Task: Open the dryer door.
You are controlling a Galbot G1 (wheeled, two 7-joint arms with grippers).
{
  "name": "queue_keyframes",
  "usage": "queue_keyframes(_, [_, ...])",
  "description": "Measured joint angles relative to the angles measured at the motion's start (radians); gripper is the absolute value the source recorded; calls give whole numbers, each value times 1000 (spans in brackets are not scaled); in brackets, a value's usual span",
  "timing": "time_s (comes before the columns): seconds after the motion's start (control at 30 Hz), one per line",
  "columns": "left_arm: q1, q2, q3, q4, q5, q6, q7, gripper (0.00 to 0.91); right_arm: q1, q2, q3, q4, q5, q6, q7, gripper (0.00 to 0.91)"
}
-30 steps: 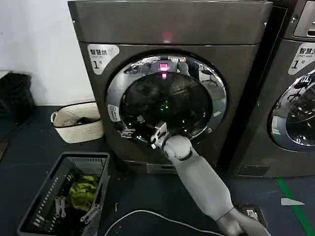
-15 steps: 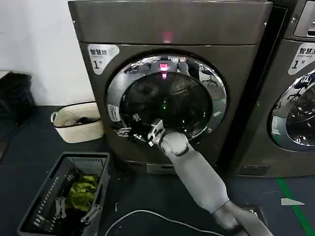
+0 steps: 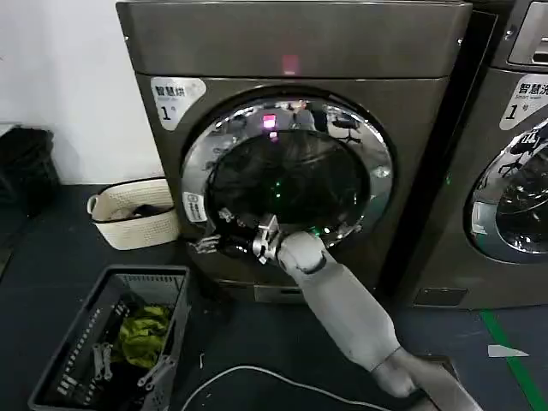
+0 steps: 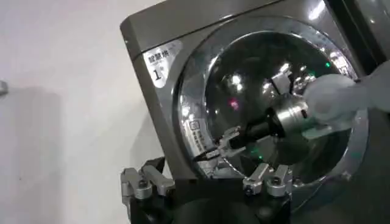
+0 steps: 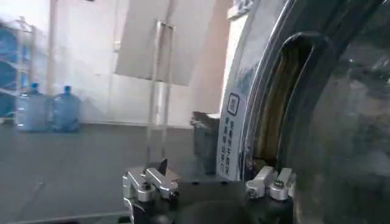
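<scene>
Fingers: your right gripper (image 3: 208,243) has its fingers spread apart at the lower-left rim of the dryer door (image 3: 287,175), one finger (image 4: 232,134) lying against the chrome beside the white sticker (image 3: 193,206).

Left to right you have: a cream laundry basket (image 3: 130,224) on the floor by the wall; a grey wire basket (image 3: 120,342) holding yellow-green cloth, nearer you; the dryer (image 3: 291,51) with the door in the middle of its front, its left edge standing slightly off the front panel, a gap showing in the right wrist view; your right arm (image 3: 342,304) reaching up to it; a second machine (image 3: 505,171) at the far right. Left gripper (image 4: 207,182): fingers apart, clear of the door, gripping nothing.
</scene>
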Motion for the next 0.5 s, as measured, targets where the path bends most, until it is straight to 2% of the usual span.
queue_keyframes(0.1, [-11, 11, -18, 11, -20, 6, 2, 907, -12, -32, -16, 51, 17, 24, -16, 907])
queue_keyframes(0.27, [-38, 32, -61, 31, -51, 25, 18, 907, -34, -95, -24, 142, 28, 8, -60, 907])
queue_keyframes(0.4, [-67, 56, -106, 47, -103, 35, 51, 907, -53, -149, -39, 211, 88, 11, -113, 907])
queue_keyframes(0.5, [-92, 78, -147, 62, -148, 44, 75, 907, -64, -189, -43, 259, 100, 12, -141, 907])
